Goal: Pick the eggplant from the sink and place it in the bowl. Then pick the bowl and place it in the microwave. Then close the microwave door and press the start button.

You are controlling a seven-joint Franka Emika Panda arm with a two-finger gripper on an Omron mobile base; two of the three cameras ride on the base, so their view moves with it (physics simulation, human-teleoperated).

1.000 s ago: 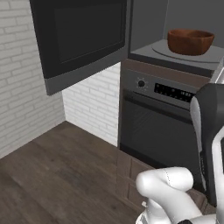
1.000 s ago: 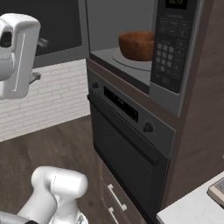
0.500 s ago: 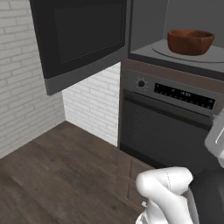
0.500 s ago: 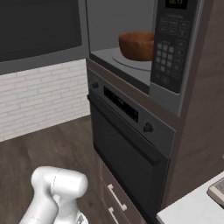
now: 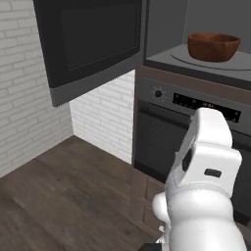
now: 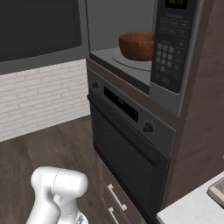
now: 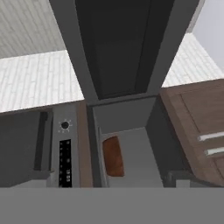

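Reddish-brown wooden bowl (image 5: 213,46) sits inside the dark grey built-in microwave (image 6: 131,65).
Its black glass-windowed door (image 5: 93,44) hangs open; fingers spread wide, holding nothing.

Oven (image 6: 131,144) with knobs, display panel; white brick wall (image 5: 29,103); dark wood floor (image 5: 63,196).

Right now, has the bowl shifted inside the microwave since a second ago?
No. The bowl sits at the same spot on the turntable plate, just as far from the oven knob below.
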